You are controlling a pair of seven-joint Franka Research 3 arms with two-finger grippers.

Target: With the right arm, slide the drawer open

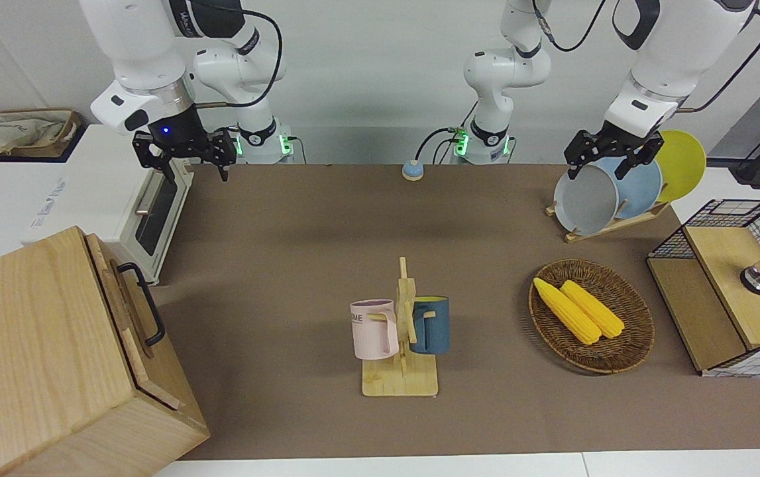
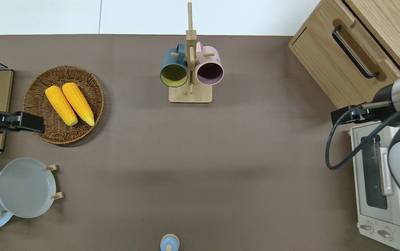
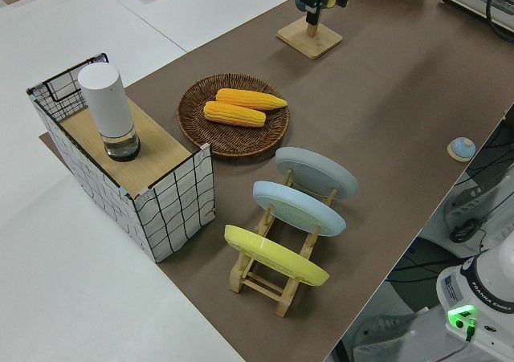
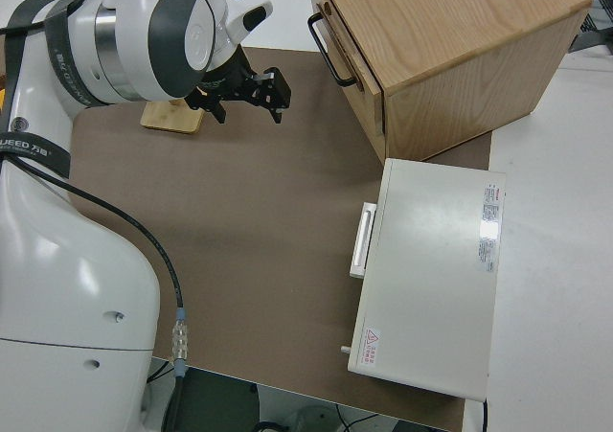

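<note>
Clock read on the overhead view from the desk's middle, 12 farthest from the robots.

Drawer [image 2: 367,52]: at about 2 o'clock, in the top of the pale-wood box [image 2: 320,69] at the right arm's end of the desk. Looks shut, front panel close against the box. Black loop handle [image 2: 353,52] along the panel, untouched, facing the desk's middle.

Right gripper [image 1: 196,173]: up in the air at about 3 o'clock, fingers spread wide, clamped on nothing. Hangs over the desk edge at the corner of the oven [image 2: 377,181], between oven and box, apart from the handle. Blue light lit on the wrist.

Oven: white, at about 4 o'clock, just beside the box and nearer to the robots, door closed, silver bar handle toward the desk's middle.

Mug rack [image 2: 190,94]: at 12 o'clock, carrying a dark blue mug [image 2: 174,66] and a pink mug [image 2: 209,64], one on each side of the post.

Basket [image 2: 39,87]: at about 10 o'clock, two corn cobs [image 2: 69,104] lying side by side in it.

Plate rack [image 3: 273,278]: at about 8 o'clock, holding a grey, a blue and a yellow plate on edge.

Wire-mesh shelf [image 3: 173,201]: at 9 o'clock, at the left arm's end, a white cylinder [image 3: 108,109] standing on its wooden top.

Small blue button [image 2: 169,243]: at 6 o'clock, at the desk edge nearest the robots.

Left gripper [image 1: 597,173]: parked, fingers apart, holding nothing.
</note>
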